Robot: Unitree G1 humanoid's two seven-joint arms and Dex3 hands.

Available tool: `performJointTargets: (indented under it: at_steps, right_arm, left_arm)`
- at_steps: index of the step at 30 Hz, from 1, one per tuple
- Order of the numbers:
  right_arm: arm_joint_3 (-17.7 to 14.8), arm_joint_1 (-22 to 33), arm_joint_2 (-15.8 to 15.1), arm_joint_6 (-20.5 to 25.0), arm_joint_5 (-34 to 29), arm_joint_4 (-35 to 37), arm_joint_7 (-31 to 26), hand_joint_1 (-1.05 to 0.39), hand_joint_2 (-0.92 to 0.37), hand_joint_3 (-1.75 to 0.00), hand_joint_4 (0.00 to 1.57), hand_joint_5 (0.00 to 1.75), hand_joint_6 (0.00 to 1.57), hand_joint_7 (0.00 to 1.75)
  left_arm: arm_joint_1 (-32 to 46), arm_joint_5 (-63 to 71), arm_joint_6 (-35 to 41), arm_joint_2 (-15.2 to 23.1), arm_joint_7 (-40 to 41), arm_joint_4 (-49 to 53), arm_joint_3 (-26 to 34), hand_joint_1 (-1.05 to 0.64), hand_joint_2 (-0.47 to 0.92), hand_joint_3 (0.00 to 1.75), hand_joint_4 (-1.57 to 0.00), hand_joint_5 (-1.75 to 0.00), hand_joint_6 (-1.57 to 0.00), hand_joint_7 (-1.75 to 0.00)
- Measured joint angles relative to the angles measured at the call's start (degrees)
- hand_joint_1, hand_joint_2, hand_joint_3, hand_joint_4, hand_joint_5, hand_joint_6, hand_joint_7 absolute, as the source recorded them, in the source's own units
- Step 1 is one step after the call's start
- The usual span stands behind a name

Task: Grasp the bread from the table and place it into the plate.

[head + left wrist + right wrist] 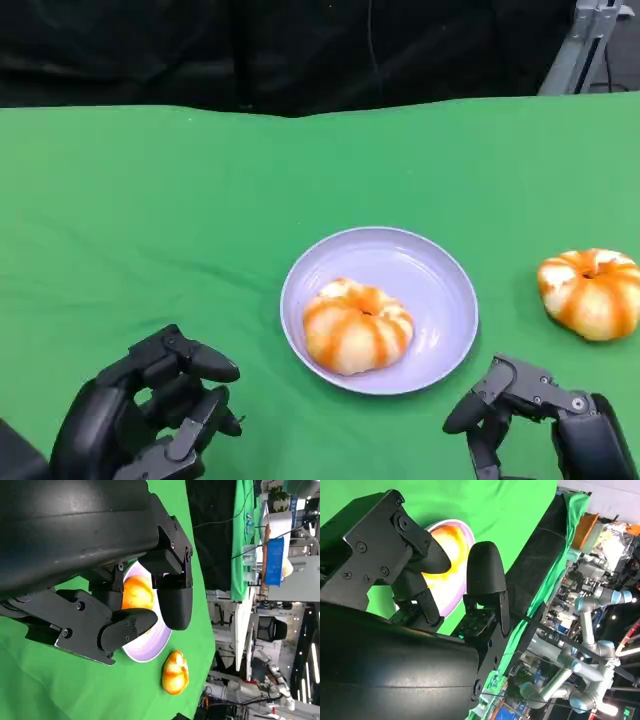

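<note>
A round orange-and-white striped bread (357, 325) lies in the lavender plate (440, 270) at the table's middle. A second, similar bread (591, 291) sits on the green cloth to the plate's right, apart from it. My left hand (150, 415) hovers at the lower left with fingers apart and nothing in it. My right hand (540, 415) is at the lower right, just below the plate's rim, also empty with fingers nearly closed. In the left wrist view, the plate (150, 650), the bread in it (136, 593) and the second bread (175, 672) show past my fingers (172, 597).
The green cloth (150, 220) covers the table up to a dark back edge. A grey metal stand (585, 45) rises at the far right corner. The right wrist view shows the plate (462, 555) and lab equipment beyond the table.
</note>
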Motion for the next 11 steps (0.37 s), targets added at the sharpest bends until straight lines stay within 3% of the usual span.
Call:
performJointTargets:
  at_steps: [11]
  right_arm:
    - [-0.01,0.20,-0.08,-0.14,0.06,0.00,0.30,-0.02,-0.27,-1.37,0.81,1.60,0.82,1.33]
  left_arm:
    - [0.02,0.04,-0.02,-0.13,-0.03,0.00,0.07,-0.12,0.72,0.71,-0.63,-1.56,-0.63,-1.26]
